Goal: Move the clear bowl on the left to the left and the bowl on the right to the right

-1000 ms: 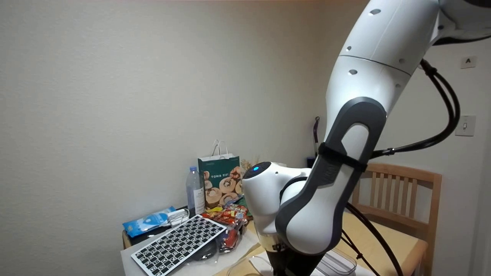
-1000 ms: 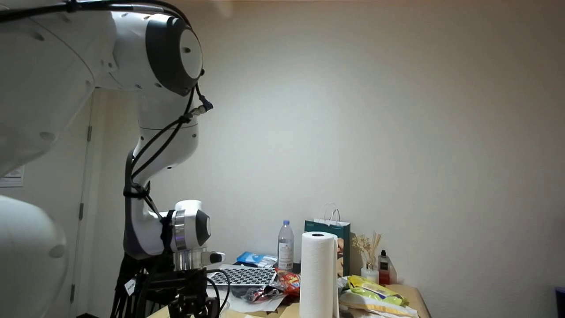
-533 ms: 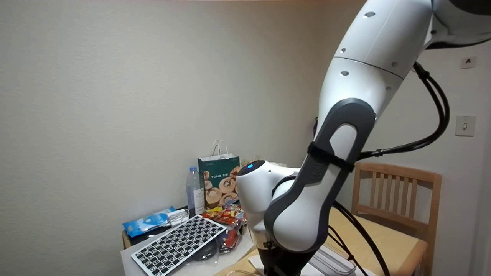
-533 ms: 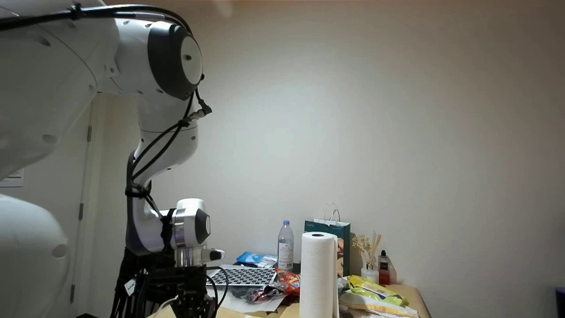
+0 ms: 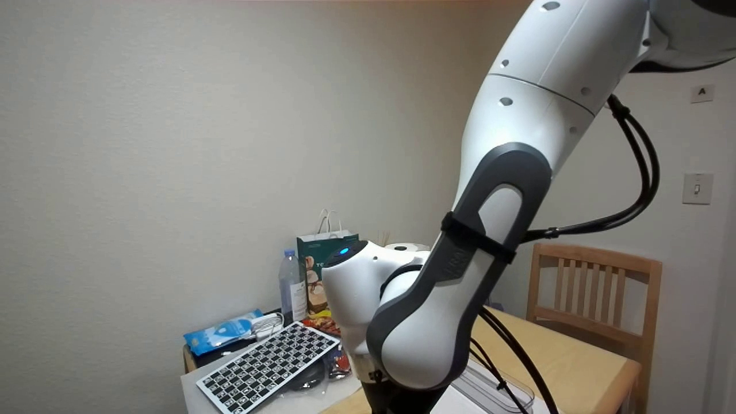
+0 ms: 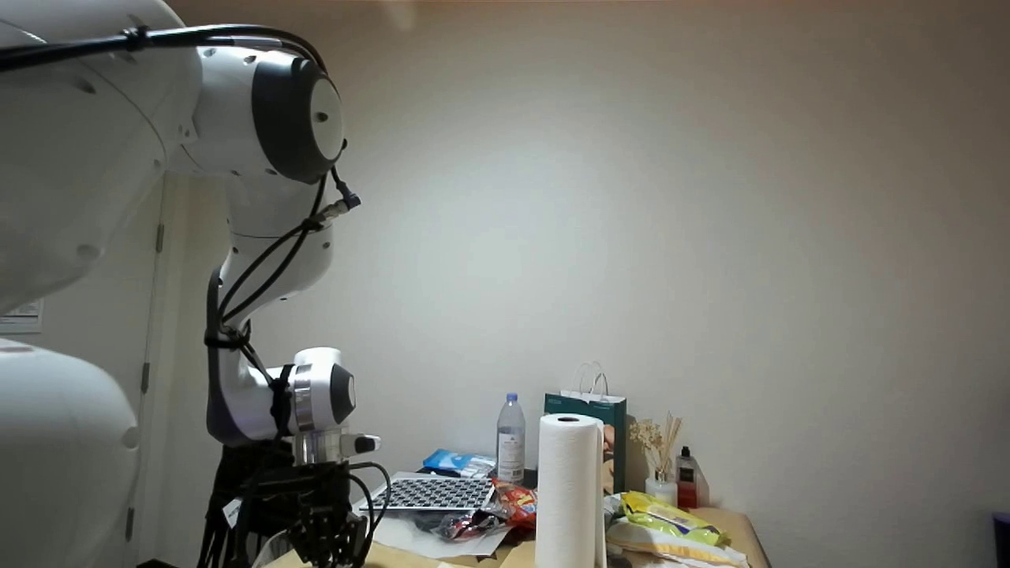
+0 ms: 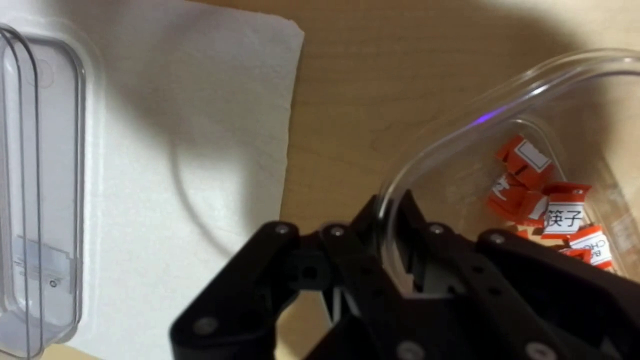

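Observation:
In the wrist view a clear bowl (image 7: 505,107) with several red packets (image 7: 565,215) in it fills the right side. My gripper (image 7: 393,205) is shut on its near rim, one finger inside the bowl and one outside. A second clear bowl (image 7: 55,165), long with rounded corners, stands at the left edge of the wrist view, apart from the gripper. In an exterior view this second bowl (image 5: 494,388) shows to the right of the arm. The fingertips are cut off or hidden in both exterior views, and the held bowl is mostly out of sight there.
A white paper sheet (image 7: 210,125) lies under the second bowl on the wooden table (image 7: 345,85). Behind the arm are a checkered board (image 5: 270,368), a bottle (image 5: 292,287) and a paper bag (image 5: 313,247). A paper towel roll (image 6: 568,489) stands upright on the table.
In both exterior views the wrist has shifted to the left. More of the tabletop and of the second bowl shows to the arm's right. The other objects have stayed put.

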